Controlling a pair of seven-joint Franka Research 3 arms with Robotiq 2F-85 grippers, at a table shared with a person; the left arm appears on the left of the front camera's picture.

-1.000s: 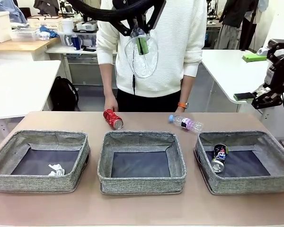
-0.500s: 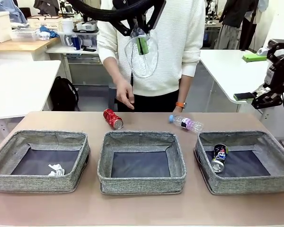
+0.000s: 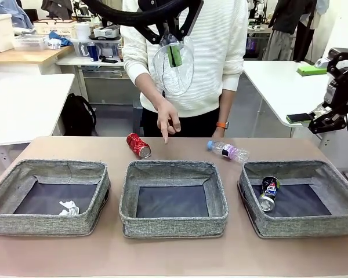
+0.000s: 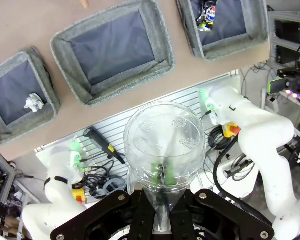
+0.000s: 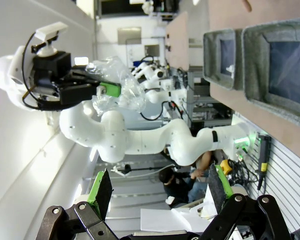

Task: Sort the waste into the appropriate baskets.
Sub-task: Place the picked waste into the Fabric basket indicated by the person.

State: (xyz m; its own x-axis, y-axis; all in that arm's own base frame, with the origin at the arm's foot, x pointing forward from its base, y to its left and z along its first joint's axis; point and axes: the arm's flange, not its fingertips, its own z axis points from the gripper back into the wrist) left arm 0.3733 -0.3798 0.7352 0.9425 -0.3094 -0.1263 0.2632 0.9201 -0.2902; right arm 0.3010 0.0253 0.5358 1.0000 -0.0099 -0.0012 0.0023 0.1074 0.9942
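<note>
The person's hand (image 3: pixel 169 120) lifting away from the table (image 3: pixel 185 148) beside the red can (image 3: pixel 138 145), swinging toward the middle, index finger now pointing down behind the middle basket (image 3: pixel 173 168).

On the table (image 3: pixel 174 255) three baskets line the lower frame, the left basket (image 3: pixel 46 225) holding a paper wad (image 3: pixel 68 208), the right basket (image 3: pixel 301 229) a can (image 3: pixel 269 193); behind the middle basket (image 3: pixel 174 227) lie a drink can (image 3: pixel 138 145), left, and a bottle (image 3: pixel 228 151), right; a cup (image 3: pixel 173 66) hangs top centre.
</note>
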